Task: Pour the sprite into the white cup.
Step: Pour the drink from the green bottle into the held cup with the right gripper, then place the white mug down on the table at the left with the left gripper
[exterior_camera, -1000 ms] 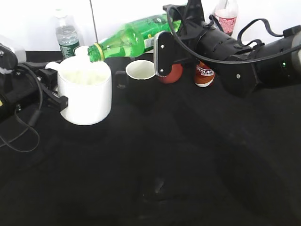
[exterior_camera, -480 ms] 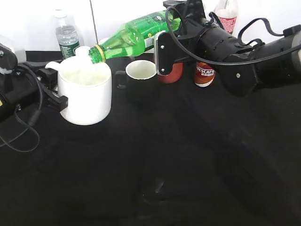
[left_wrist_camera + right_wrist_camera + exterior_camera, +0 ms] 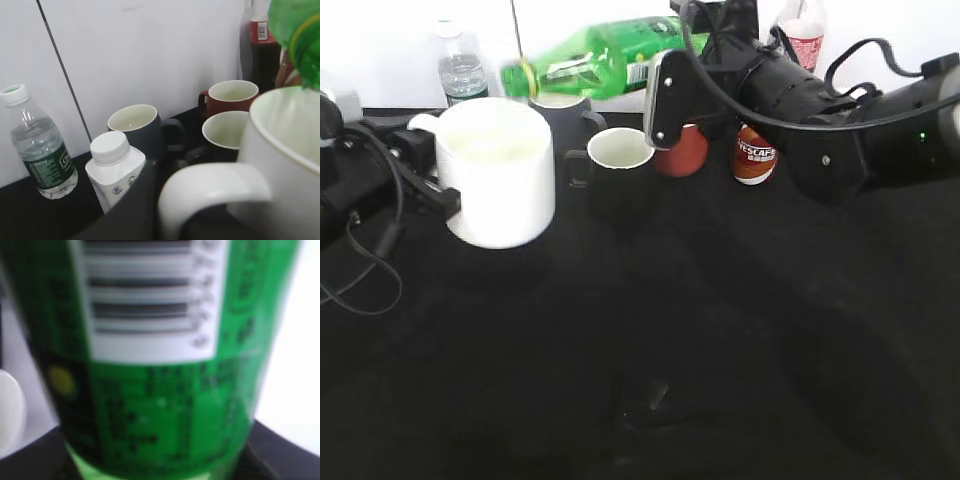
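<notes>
the right pincer [image 3: 665,85] grips the sprite [image 3: 595,58] nearly level, above the white cup [image 3: 495,180]. the left pincer [image 3: 420,170] clasps the cup's handle [image 3: 210,187]. only the left wrist view shows a white carton [image 3: 116,172] beside the cup.

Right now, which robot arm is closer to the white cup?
Left. The left gripper is right at the white cup, by its handle side. The right gripper is off to the cup's right, holding the sprite.
</notes>
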Tool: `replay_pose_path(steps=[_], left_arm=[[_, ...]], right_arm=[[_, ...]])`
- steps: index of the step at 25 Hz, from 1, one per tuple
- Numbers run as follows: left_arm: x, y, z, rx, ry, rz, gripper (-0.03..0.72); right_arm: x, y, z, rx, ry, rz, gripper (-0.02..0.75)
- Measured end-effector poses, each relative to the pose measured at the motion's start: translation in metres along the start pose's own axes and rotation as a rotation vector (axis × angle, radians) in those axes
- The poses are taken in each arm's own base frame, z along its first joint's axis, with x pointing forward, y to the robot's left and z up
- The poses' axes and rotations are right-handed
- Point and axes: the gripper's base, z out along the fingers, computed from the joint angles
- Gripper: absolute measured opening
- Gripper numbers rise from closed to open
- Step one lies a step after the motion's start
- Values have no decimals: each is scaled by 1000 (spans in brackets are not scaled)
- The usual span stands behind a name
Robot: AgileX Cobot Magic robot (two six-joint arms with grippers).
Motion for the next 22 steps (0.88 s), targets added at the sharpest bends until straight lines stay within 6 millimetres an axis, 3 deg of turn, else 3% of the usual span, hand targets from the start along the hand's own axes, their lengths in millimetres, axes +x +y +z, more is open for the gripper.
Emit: replay_pose_path(steps=[3, 6, 10, 14, 17, 19, 22], left_arm=[[-4, 6, 0, -70, -43, -36, 59], [-5, 9, 0, -97, -69, -48, 59], [-2, 26, -3, -249, -56, -118, 59], [3, 81, -16, -477, -55, -133, 59], [2, 127, -14, -623, -102, -137, 59], [23, 144, 2, -652, -78, -191, 59], [68, 155, 44, -593, -8, -194, 59]], right_arm=[[-4, 16, 2, -45, -3, 133, 397], [-11, 16, 1, -43, -15, 387, 397], [-11, 16, 1, -44, -3, 887, 397], [-11, 16, 1, -45, 1, 1089, 397], [-11, 16, 1, -45, 3, 1160, 397], [-11, 16, 1, -45, 4, 1192, 397], [-11, 16, 1, -45, 4, 1199, 395]])
